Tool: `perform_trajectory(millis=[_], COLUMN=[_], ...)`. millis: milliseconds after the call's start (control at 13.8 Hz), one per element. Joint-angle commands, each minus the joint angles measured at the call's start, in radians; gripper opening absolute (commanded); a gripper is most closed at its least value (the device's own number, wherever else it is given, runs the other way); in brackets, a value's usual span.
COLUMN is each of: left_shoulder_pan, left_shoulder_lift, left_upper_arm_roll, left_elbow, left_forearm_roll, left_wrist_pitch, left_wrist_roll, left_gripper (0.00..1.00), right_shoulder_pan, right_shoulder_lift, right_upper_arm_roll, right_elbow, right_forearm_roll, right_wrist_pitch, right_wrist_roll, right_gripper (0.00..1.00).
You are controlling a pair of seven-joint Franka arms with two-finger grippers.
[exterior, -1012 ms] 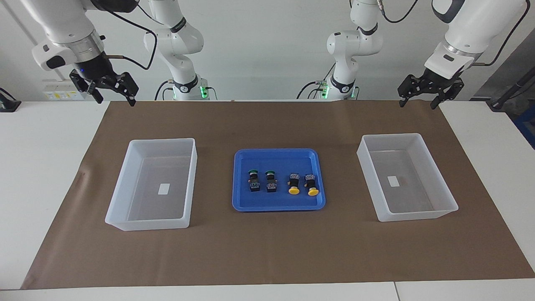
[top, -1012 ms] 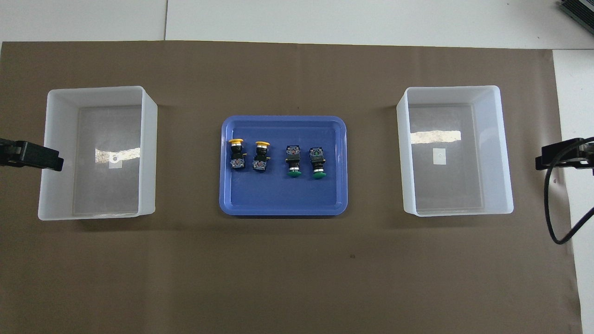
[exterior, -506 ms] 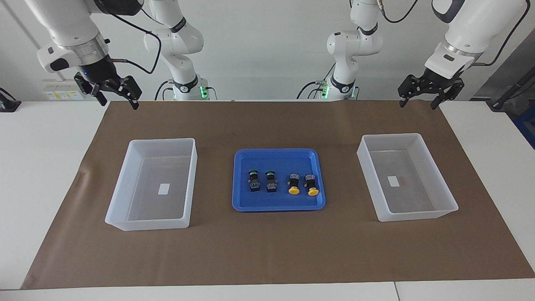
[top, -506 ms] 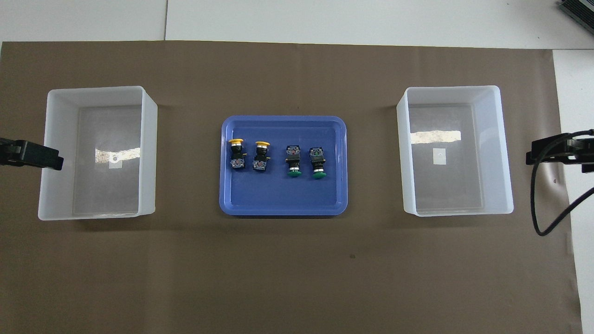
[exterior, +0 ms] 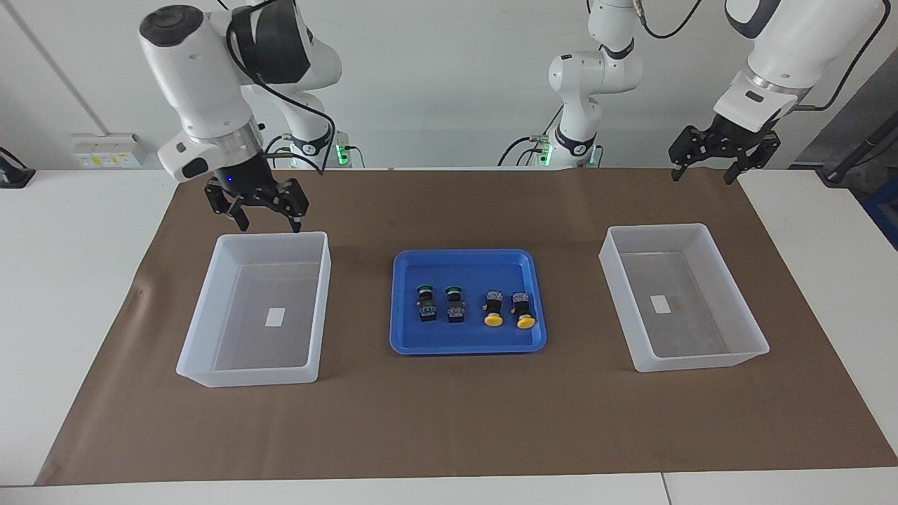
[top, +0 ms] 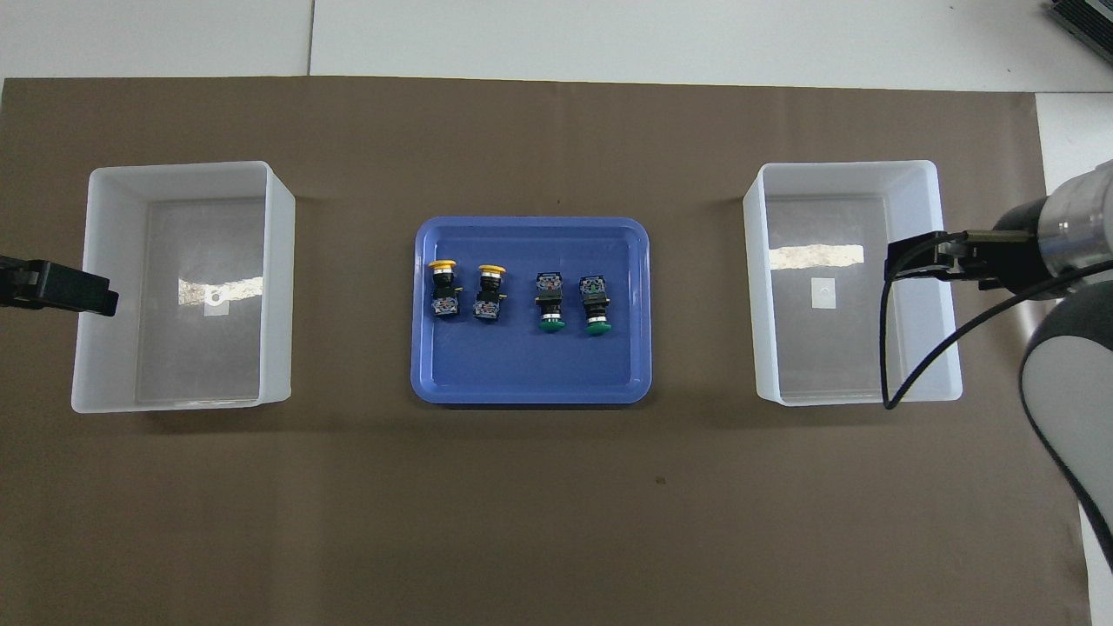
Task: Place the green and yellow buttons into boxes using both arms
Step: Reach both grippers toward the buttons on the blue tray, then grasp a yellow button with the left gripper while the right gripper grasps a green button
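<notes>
Two green buttons [exterior: 425, 303] [exterior: 454, 304] and two yellow buttons [exterior: 494, 312] [exterior: 523, 313] lie in a row in the blue tray [exterior: 463, 345]. In the overhead view the green buttons [top: 549, 309] and yellow buttons [top: 443, 289] lie opposite ways. One box [exterior: 245, 376] stands toward the right arm's end, the other box [exterior: 701, 361] toward the left arm's end; each holds only its label. My right gripper [exterior: 268, 223] is open and empty, over the outer side of its box. My left gripper [exterior: 701, 175] is open, empty and waits raised near the mat's side edge.
A brown mat [exterior: 449, 421] covers most of the white table. The blue tray [top: 522, 393] sits midway between the two boxes [top: 280, 287] [top: 753, 287]. The right gripper [top: 896, 261] shows over its box from above, its black cable hanging beside it; the left gripper [top: 103, 300] shows beside the other box.
My right arm has swung in from the mat's side edge toward the middle and lowered, and its gripper now hangs over its box's rim. The left arm and the buttons have not moved.
</notes>
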Motion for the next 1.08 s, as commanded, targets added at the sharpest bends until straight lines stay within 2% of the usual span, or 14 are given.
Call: perform_trajectory(millis=[0,145,361,506,651,867,1012], left_shoulder_pan=[-0.012,-0.014,-0.017,-0.017,-0.024,-0.057,-0.089], left_shoulder_lift=[-0.026,-0.031,-0.031,-0.033,-0.065,-0.062,-0.054], left_upper_arm_roll=[0.005,0.003,0.0,-0.002,-0.008,-0.008,-0.008], left_elbow=[-0.033,-0.041,-0.052,-0.067,-0.151,-0.184,-0.222], left_forearm_roll=[0.003,0.003,0.003,0.003,0.003,0.003,0.003], left_wrist_pitch=[0.007,0.004,0.021,0.06,0.175,0.199,0.264], left_wrist_roll=[-0.013,-0.011,-0.011,-0.005,-0.008,-0.011,-0.069], left_gripper=[1.0,1.0,1.0,1.0,1.0,1.0,1.0], right_shoulder_pan=[0.106,0.198,0.278,0.295,0.314,0.312,0.315], right_shoulder_lift=[0.114,0.206,0.301,0.335,0.358,0.381,0.39], right_upper_arm_roll=[-0.002,-0.002,-0.002,-0.002,-0.002,-0.002,-0.002], right_elbow=[0.009,0.009,0.003,-0.009,-0.017,-0.057,-0.063], right_forearm_roll=[0.013,0.013,0.016,0.014,0.013,0.013,0.007], right_wrist_pitch=[0.141,0.275,0.434,0.465,0.467,0.553,0.562], right_wrist_roll=[0.111,0.223,0.248,0.237,0.191,0.117,0.113], right_gripper=[1.0,1.0,1.0,1.0,1.0,0.85,0.78])
